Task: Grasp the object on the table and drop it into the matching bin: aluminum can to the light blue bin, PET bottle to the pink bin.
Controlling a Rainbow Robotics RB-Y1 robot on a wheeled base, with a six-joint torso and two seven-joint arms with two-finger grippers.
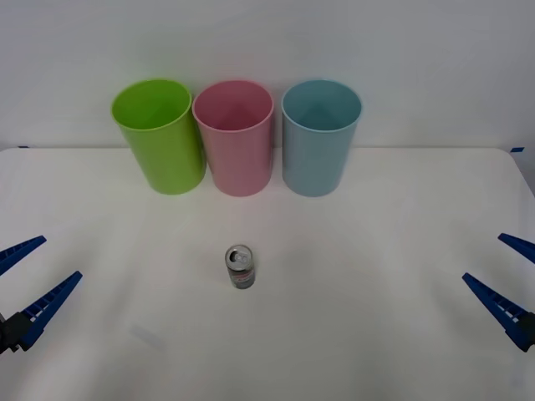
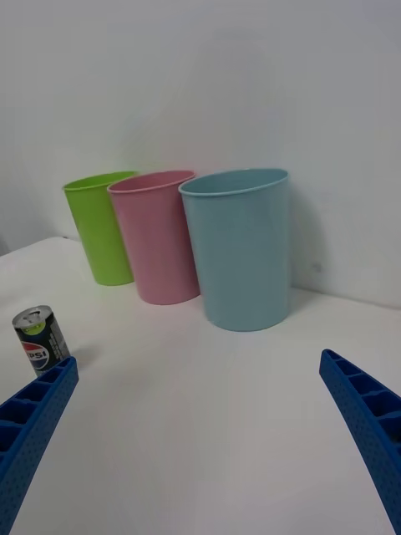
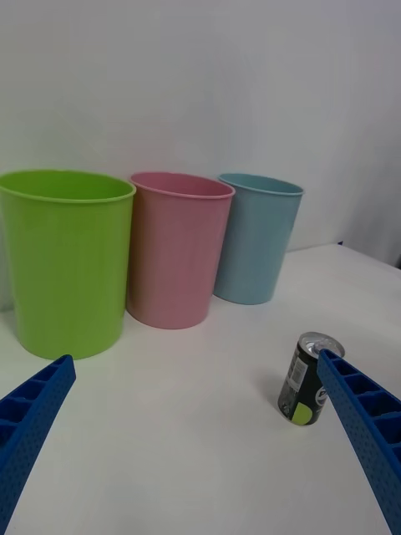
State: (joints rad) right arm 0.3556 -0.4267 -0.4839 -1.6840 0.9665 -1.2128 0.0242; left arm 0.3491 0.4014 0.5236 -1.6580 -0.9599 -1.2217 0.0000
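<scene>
Front view: aluminum can (image 1: 241, 267) stands midway between left claw (image 1: 27, 277) and right claw (image 1: 505, 280) (both spread apart).

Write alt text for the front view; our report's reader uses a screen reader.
A small can stands upright mid-table, before green, pink and blue bins in a row. Open left hand and right hand wait at the sides.

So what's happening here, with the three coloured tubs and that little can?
A two-armed robot is about to sort the aluminum can, which stands upright on the white table in front of three bins: lime green bin, pink bin and light blue bin. Nothing is being held yet. The left gripper and right gripper sit open at the table's two sides, both well away from the can. The can belongs in the light blue bin.
</scene>
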